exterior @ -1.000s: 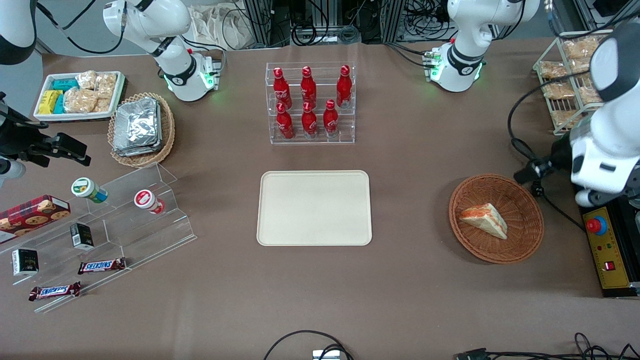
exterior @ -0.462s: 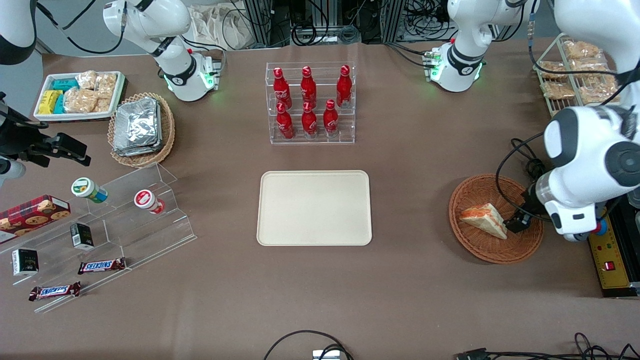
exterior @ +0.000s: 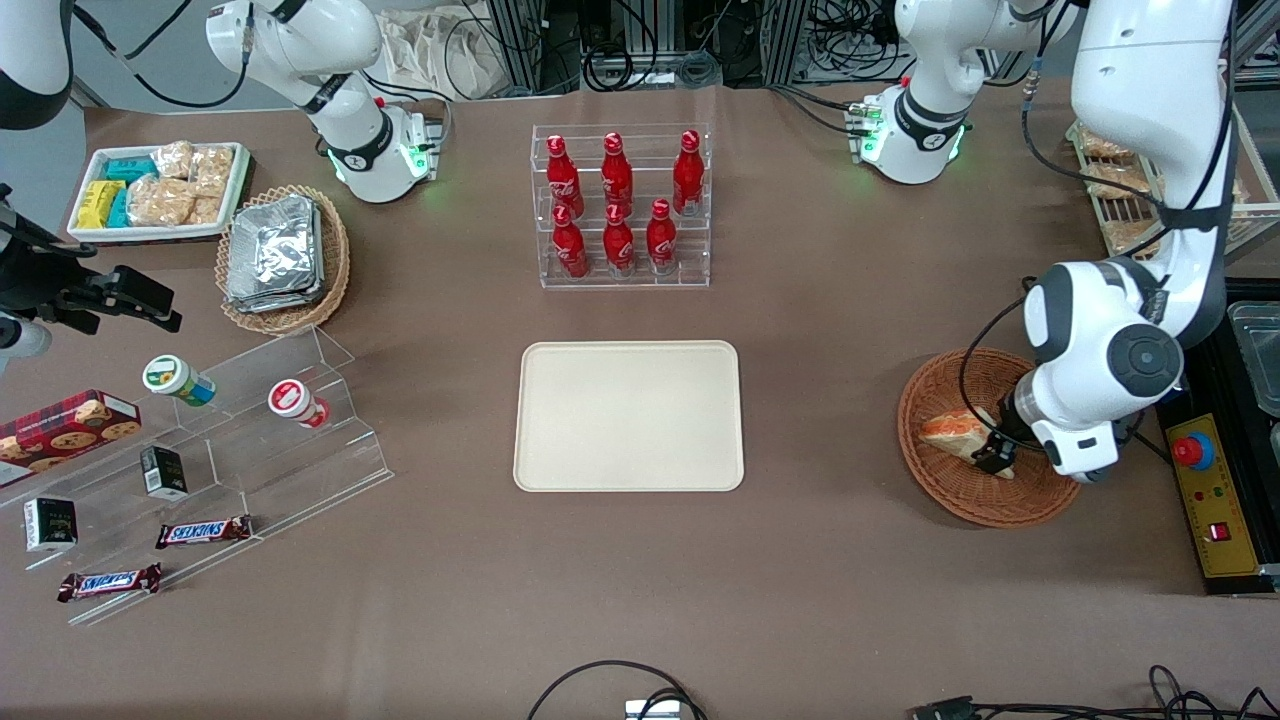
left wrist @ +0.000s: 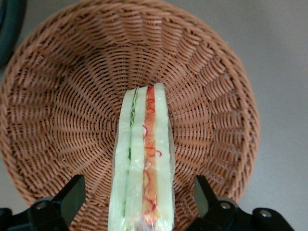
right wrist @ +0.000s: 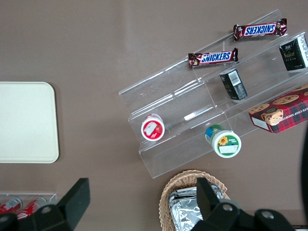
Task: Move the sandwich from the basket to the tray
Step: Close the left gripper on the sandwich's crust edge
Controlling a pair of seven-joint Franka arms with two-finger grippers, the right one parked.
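The sandwich point(exterior: 950, 430) lies in the orange-brown wicker basket point(exterior: 940, 490) toward the working arm's end of the table. It is a white-bread wedge with orange-red and green filling on its cut edge point(left wrist: 143, 159). My gripper point(exterior: 992, 455) is above the basket point(left wrist: 62, 101), over the sandwich's wide end. It is open, with one finger point(left wrist: 72, 195) above and to each side of the sandwich and a gap between each finger and the bread. The cream-beige tray point(exterior: 629, 416) lies bare at the middle of the table.
A clear rack of red bottles point(exterior: 620, 205) stands farther from the front camera than the tray. A control box with a red button point(exterior: 1205, 495) lies beside the basket at the table's end. A wire rack of snack packets point(exterior: 1120, 180) stands farther back.
The working arm has swung in over the basket and come down. My gripper has moved from outside the basket to above the sandwich's wide end. The sandwich has not moved.
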